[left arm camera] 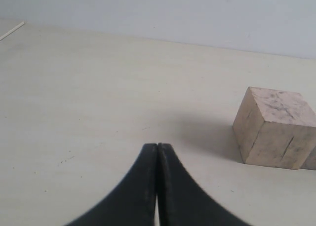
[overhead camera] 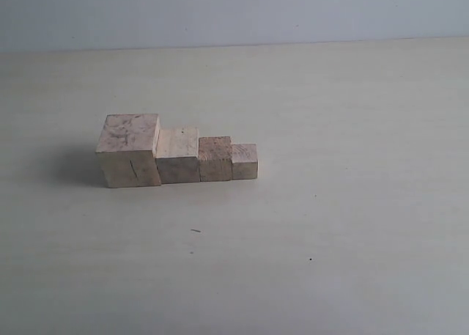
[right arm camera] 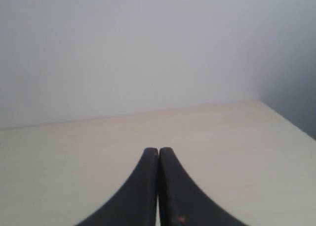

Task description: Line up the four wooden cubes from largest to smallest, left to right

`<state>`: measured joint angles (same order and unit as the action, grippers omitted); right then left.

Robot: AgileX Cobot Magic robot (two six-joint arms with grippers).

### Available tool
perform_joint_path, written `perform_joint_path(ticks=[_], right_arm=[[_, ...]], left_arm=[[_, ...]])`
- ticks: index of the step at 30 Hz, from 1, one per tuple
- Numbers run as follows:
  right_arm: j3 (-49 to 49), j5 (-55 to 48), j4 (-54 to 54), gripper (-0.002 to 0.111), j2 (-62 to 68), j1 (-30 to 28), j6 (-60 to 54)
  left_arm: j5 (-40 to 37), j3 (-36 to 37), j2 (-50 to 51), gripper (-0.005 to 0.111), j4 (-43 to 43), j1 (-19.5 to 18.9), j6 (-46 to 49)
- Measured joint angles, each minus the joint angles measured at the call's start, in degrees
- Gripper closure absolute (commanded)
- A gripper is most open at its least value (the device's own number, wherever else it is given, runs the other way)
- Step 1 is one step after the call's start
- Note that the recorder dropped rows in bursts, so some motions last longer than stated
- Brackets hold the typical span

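Looking light and rigid, the four wooden cubes [overhead camera: 176, 155] want opposite-face grips; left end effector [left arm camera: 157, 152] and right end effector [right arm camera: 158, 154] sit closed, empty.

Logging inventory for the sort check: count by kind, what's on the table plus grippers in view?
wooden cubes: 4
grippers: 2 (left gripper, right gripper, jaws shut)
total: 6
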<state>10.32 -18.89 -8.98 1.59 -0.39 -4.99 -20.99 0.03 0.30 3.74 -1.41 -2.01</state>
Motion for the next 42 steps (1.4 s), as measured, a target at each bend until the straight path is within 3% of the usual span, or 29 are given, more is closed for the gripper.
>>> perform_joint_path(ticks=[4,14,42], right_arm=[[-4.1,0.3,5.2,0.108,-1.3,0.0,7.5],[-10.0,1.1,6.4,0.108,-1.3,0.0,8.9],[-10.1,-0.8,7.2,0.108,-1.3,0.0,6.8]], left_arm=[[0.0,0.0,0.0,0.107,0.0,0.0,0.0],[0.0,0.0,0.0,0.107,0.0,0.0,0.0],[0.0,0.0,0.0,0.107,0.0,0.0,0.0]])
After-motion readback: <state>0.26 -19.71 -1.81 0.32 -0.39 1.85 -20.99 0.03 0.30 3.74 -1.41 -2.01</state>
